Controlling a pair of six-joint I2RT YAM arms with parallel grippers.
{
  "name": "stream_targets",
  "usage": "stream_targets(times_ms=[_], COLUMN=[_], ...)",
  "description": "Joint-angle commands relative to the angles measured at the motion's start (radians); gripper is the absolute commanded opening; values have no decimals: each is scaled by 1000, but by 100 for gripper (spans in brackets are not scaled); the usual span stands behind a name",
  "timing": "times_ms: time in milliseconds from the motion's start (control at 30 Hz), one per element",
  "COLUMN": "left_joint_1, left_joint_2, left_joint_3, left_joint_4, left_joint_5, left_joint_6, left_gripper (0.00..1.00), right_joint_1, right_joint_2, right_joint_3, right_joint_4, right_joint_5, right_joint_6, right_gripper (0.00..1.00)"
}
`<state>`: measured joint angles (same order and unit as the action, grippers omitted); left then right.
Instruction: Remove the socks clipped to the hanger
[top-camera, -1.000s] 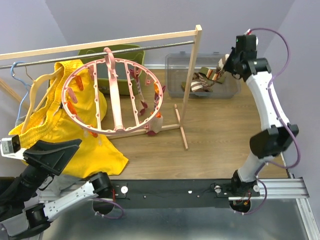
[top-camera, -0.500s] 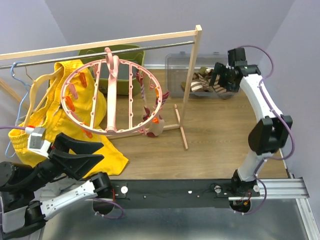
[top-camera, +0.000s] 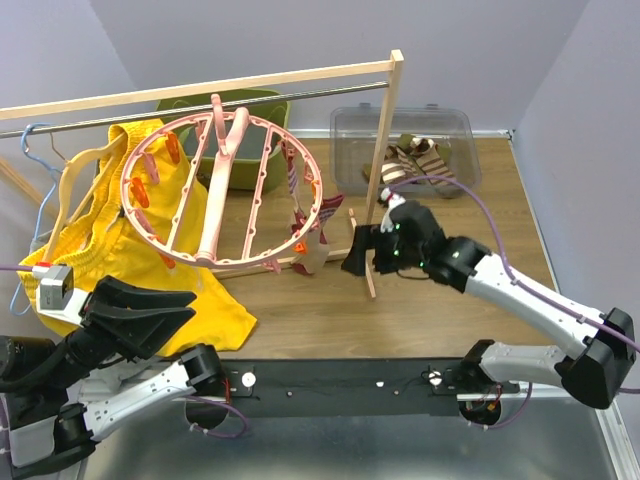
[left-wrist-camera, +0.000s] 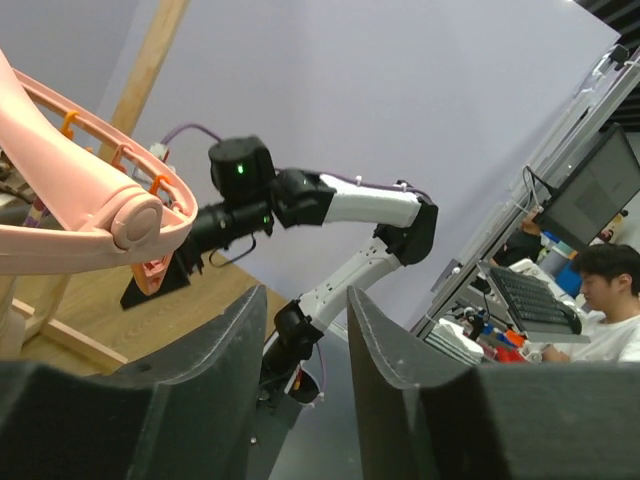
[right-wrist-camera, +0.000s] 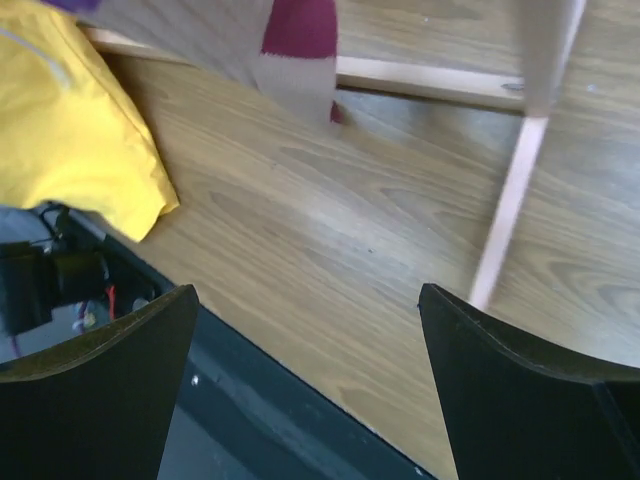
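The round pink hanger hangs tilted from the rail. On its right edge a pinkish-beige sock with purple stripes is clipped. Two socks lie in the clear bin. My right gripper is open just right of the clipped sock, low over the wood. In the right wrist view that sock hangs above my right gripper, apart from it. My left gripper is below the hanger's near edge, open with a narrow gap and nothing in it. The left wrist view shows the hanger's rim above my left gripper.
Yellow shorts hang at the left beside a blue wire hanger. The wooden rack's post and foot stand next to my right gripper. A clear bin and a green bin sit at the back.
My right arm swung from the clear bin down to the clipped sock and its jaws opened wide. My left arm shifted a little sideways and its jaws narrowed. The hanger tilted.
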<state>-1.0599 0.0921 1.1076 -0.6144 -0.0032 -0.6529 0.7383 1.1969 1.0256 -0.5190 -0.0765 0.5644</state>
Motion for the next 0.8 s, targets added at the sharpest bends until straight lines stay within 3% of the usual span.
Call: stream_targets(times_ms=[0,100,300,467,767], left_joint_1=[-5,-5,-5,-5,-6], left_joint_2=[-43,-51,-54,-40,-12], left_joint_3=[-28,-38,-29,-34,-72], left_joint_4=[80,110,136,151,166], left_joint_5=[-15,-8,29,112,190], left_joint_6=[-2,-22,-45,-50,-37], left_gripper=[45,44,45,49,51], right_joint_1=[203,305,331,332,329], right_joint_2=[-36,7,127,249,343], right_joint_3=[-136,-153,-240,-207,-260], right_joint_4=[386,479,684,674,845], right_joint_5=[196,323,415,457,356], right_joint_6=[120,106,101,115,94], right_gripper=[99,100,100,100,96])
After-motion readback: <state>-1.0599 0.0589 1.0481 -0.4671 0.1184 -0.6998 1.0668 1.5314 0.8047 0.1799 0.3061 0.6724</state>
